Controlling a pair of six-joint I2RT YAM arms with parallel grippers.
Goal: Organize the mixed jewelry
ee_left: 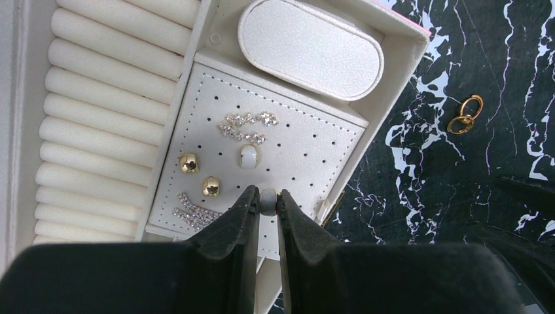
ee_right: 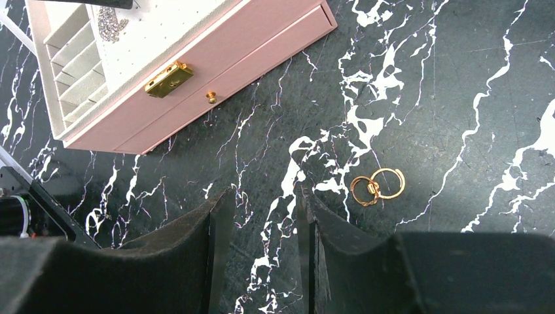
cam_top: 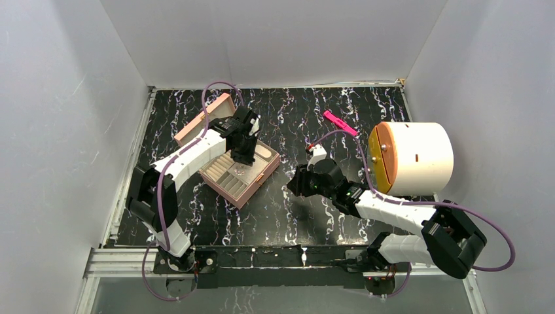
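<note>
- Gold studs (ee_left: 189,163), crystal pieces (ee_left: 249,120) and a pale stud (ee_left: 249,156) already sit on the perforated panel (ee_left: 307,150) of the pink box (ee_right: 216,72).
- Left tool (ee_left: 267,204) pinches a pearly stud (ee_left: 268,198) above that panel.
- Linked gold rings (ee_right: 376,185) lie on the table (ee_right: 458,78) beside the box, unsorted; right tool (ee_right: 262,203) is near them, jaws apart, empty.

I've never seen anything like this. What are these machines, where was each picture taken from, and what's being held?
These are two robot arms bolted at the near edge of a black marbled table. The wide picture looks down from above. The other two come from a camera on each wrist, so the dark shapes at the bottom are that arm's own fingers. The left gripper pinches a small pale stud over the white earring panel of an open pink jewelry box, where other earrings sit. The right gripper is open and empty, above the table near two gold rings lying together.
</note>
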